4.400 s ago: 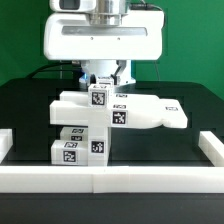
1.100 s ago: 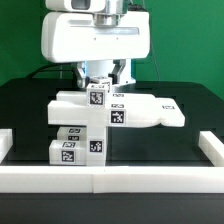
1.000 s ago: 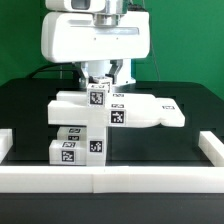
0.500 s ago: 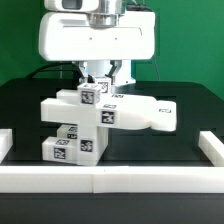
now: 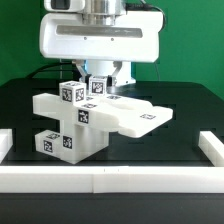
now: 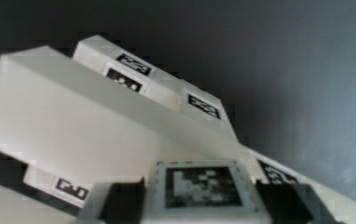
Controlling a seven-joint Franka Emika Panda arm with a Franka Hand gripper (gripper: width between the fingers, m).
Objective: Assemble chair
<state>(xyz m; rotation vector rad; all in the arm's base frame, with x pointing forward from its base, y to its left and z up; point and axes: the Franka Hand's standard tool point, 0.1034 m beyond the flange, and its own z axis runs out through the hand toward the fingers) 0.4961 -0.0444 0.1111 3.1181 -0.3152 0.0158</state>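
Observation:
The partly joined white chair point(image 5: 100, 118) stands on the black table, turned at an angle. Its flat slab point(image 5: 143, 117) points to the exterior view's right, and a lower block point(image 5: 60, 143) with tags sits at the front left. My gripper point(image 5: 99, 82) comes down from above, shut on a tagged upright piece point(image 5: 98, 87) at the top of the chair. In the wrist view that tagged piece point(image 6: 200, 187) sits squeezed between my dark fingers point(image 6: 129, 200), with the chair's broad white face point(image 6: 77, 110) stretching away beyond it.
A long low white border rail point(image 5: 110, 179) runs along the table's front, with short raised ends at the exterior view's left point(image 5: 5, 143) and right point(image 5: 212, 146). Green wall behind the arm.
The chair has turned in my grip: its right end swung forward, and the slab now points diagonally. The arm stays above the same spot.

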